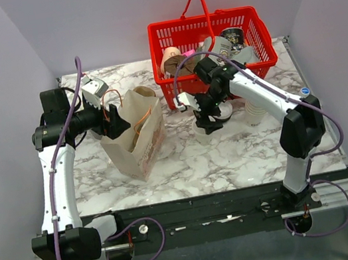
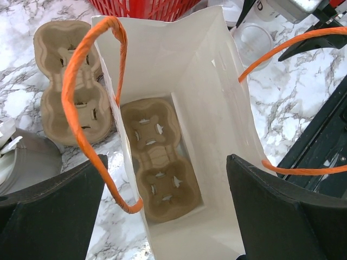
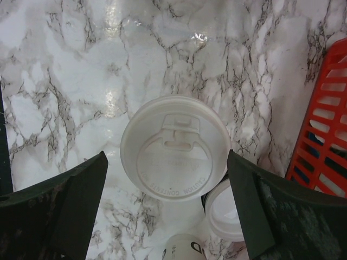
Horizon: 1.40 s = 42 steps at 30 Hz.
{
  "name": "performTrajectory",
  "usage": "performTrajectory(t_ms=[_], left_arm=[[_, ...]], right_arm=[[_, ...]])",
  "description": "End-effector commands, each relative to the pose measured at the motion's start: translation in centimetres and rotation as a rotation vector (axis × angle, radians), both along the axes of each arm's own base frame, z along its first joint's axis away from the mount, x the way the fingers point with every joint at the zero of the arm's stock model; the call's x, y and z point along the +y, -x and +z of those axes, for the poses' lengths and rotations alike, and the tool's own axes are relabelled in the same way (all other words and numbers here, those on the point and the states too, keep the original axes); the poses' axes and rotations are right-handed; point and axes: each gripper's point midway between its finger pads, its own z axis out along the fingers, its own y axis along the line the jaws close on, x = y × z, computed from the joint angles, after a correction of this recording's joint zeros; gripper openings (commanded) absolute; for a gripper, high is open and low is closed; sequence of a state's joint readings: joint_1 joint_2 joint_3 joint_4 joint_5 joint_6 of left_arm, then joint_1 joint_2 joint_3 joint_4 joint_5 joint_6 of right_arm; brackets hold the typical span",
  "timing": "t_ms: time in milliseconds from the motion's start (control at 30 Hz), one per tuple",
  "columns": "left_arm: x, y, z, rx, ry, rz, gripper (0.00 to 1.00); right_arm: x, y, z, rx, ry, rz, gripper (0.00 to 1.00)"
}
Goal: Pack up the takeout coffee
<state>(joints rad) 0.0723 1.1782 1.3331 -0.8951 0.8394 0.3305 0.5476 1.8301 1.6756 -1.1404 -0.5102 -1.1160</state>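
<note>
Takeout coffee (image 3: 174, 147) sits upright beneath the spread right pincer (image 3: 167, 157).

Bright, even light; glare on marble tabletop (image 3: 198, 37).

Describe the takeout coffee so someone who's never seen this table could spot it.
Find the red basket at the table's far edge. Right in front of it, the right gripper hovers open over the takeout coffee: a lidded white cup, its round lid showing a sip tab, unlike the stacked white cups nearby.
</note>
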Motion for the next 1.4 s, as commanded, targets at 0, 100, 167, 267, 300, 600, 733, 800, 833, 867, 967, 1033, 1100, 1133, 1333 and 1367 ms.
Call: performTrajectory(t_ms=[0, 100, 167, 267, 300, 600, 733, 800, 833, 867, 967, 1033, 1100, 1133, 1333, 1367], left_arm=[[0.1, 0.1, 0.4, -0.019, 0.008, 0.004, 0.99], [0.0, 0.1, 0.4, -0.019, 0.009, 0.004, 0.99], [0.0, 0.1, 0.5, -0.019, 0.011, 0.005, 0.99], [0.0, 0.2, 0.4, -0.016, 0.014, 0.003, 0.99], [0.0, 0.2, 0.5, -0.017, 0.014, 0.005, 0.99], [-0.1, 0.4, 0.4, -0.015, 0.020, 0.000, 0.99], [-0.2, 0.4, 0.4, -0.015, 0.025, -0.002, 0.99], [-0.3, 0.4, 0.4, -0.014, 0.028, -0.005, 0.99], [-0.3, 0.4, 0.4, -0.013, 0.030, -0.005, 0.99], [-0.3, 0.4, 0.4, -0.013, 0.030, -0.005, 0.99], [-0.2, 0.4, 0.4, -0.012, 0.028, -0.005, 0.99], [-0.2, 0.4, 0.3, -0.012, 0.028, -0.006, 0.99], [-0.3, 0.5, 0.2, -0.011, 0.027, -0.008, 0.99], [-0.3, 0.4, 0.2, -0.012, 0.028, -0.007, 0.99], [-0.3, 0.3, 0.2, -0.011, 0.036, -0.006, 0.99], [-0.4, 0.4, 0.3, -0.011, 0.036, -0.008, 0.99]], right_arm=[[-0.2, 0.5, -0.6, 0.062, 0.017, -0.002, 1.00], [-0.2, 0.4, -0.9, 0.076, 0.026, -0.020, 1.00], [-0.2, 0.4, -1.0, 0.080, 0.028, -0.027, 1.00], [-0.1, 0.3, -0.9, 0.074, 0.022, -0.032, 1.00], [-0.1, 0.3, -0.8, 0.073, 0.021, -0.032, 1.00], [0.2, 0.1, 1.1, 0.029, -0.023, -0.045, 1.00], [0.4, -0.4, 0.9, 0.041, -0.016, -0.094, 1.00], [0.5, -0.7, 0.4, 0.065, -0.003, -0.129, 1.00], [0.5, -0.8, 0.3, 0.072, 0.000, -0.138, 1.00], [0.5, -0.8, 0.1, 0.077, 0.004, -0.151, 1.00], [0.6, -1.1, 0.1, 0.067, -0.004, -0.157, 1.00], [0.7, -1.1, 0.7, 0.051, -0.020, -0.153, 1.00], [0.7, -1.1, 1.0, 0.041, -0.026, -0.152, 1.00], [0.7, -1.0, 0.9, 0.046, -0.021, -0.152, 1.00], [0.2, -0.6, -0.5, 0.090, 0.024, -0.150, 1.00], [0.1, -0.5, -0.5, 0.094, 0.025, -0.148, 1.00]])
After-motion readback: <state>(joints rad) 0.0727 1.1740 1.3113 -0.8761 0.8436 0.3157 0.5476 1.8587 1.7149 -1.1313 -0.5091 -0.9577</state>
